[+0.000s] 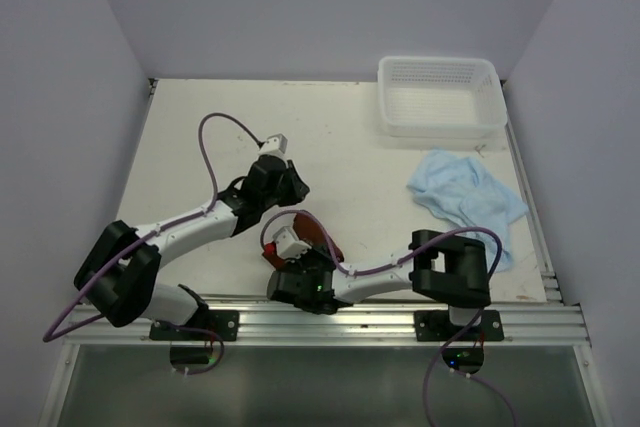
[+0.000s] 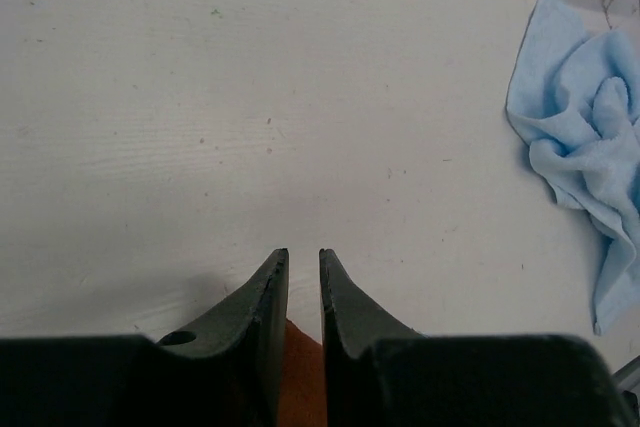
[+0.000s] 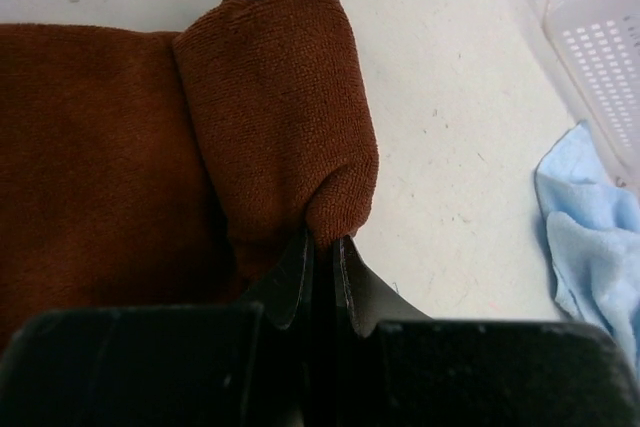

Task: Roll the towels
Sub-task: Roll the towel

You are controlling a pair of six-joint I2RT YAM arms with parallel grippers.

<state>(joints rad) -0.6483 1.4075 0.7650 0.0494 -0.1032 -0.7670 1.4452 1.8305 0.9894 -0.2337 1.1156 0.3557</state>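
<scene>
The surface (image 1: 330,137) carries all items. The white mesh basket (image 1: 440,127) stands at its far right corner and holds nothing that can be seen. The light blue towel (image 1: 465,202) lies just in front of the basket, near the right edge. It is crumpled and unrolled, and its long axis runs diagonally from the basket down toward the near right corner. The rust towel (image 3: 110,147) lies near the front centre of the surface. In the top view it is largely hidden under the right wrist. In the right wrist view most of it lies flat to the left, and one edge is turned over into a rounded lobe (image 3: 280,117). The lobe's long axis points away from the fingers and leans slightly left. Judged from this, the task is at an early stage: the first turn of one roll is formed, no roll is complete, and the blue towel is not yet started. The right pincer (image 3: 323,247) is pressed together, pinching the near end of the lobe. The left pincer (image 2: 303,257) hangs just beyond the rust towel, its jaws set at a slim gap with bare tips. Rust cloth shows low in that gap, but it is not gripped.
</scene>
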